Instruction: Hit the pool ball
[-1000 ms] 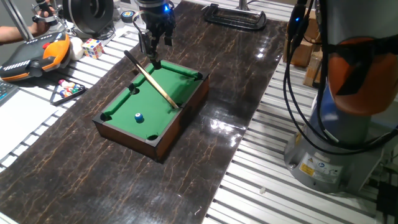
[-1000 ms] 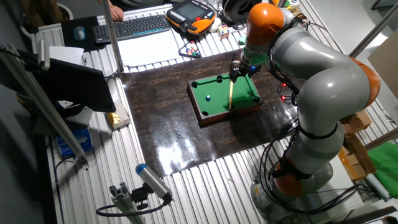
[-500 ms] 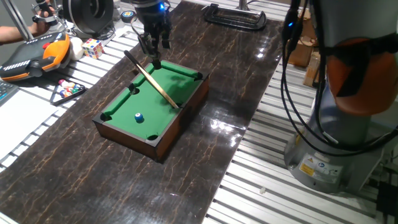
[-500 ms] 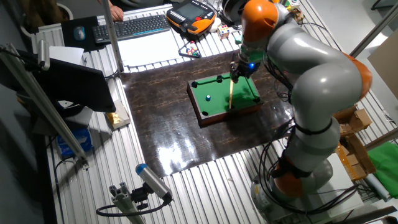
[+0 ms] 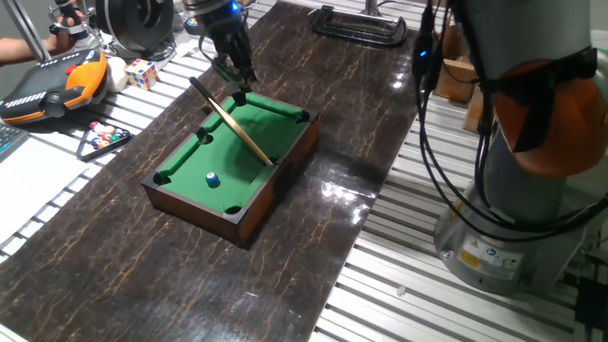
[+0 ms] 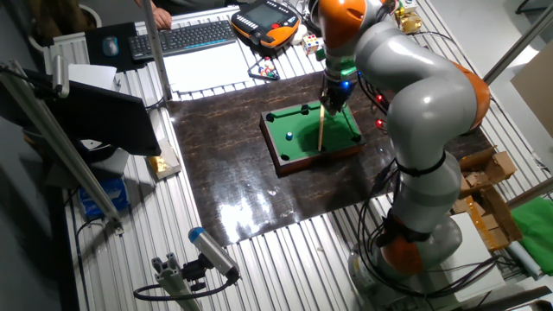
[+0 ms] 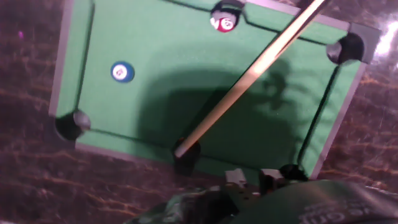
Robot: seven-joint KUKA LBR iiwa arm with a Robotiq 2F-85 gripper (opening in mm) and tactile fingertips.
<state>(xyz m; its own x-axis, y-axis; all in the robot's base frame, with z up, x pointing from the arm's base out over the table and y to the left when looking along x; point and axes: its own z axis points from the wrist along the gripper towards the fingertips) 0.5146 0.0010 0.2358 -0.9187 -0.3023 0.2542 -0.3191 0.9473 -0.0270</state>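
Note:
The pool ball (image 5: 212,179) is tiny, blue with a pale spot, and rests on the green felt of the miniature pool table (image 5: 166,195) near its front left end. It also shows as pool ball (image 6: 289,135) and pool ball (image 7: 122,71). A wooden cue (image 5: 233,123) lies slantwise across the table, one end sticking out past the rim. My gripper (image 5: 238,88) hangs tilted over the far corner, away from the ball, fingers close together and holding nothing. In the hand view the gripper (image 7: 252,179) sits over the table's near rim. A red ball (image 7: 225,23) lies in a side pocket.
Left of the dark mat are a puzzle cube (image 5: 142,73), racked small balls in a black triangle (image 5: 103,136) and an orange pendant (image 5: 52,84). A black clamp (image 5: 361,21) lies at the far end. The arm's base (image 5: 513,228) stands at the right. A keyboard (image 6: 186,36) sits beyond.
The hand has turned and tilted over the table's far corner as the arm swung round. Ball and cue have not moved.

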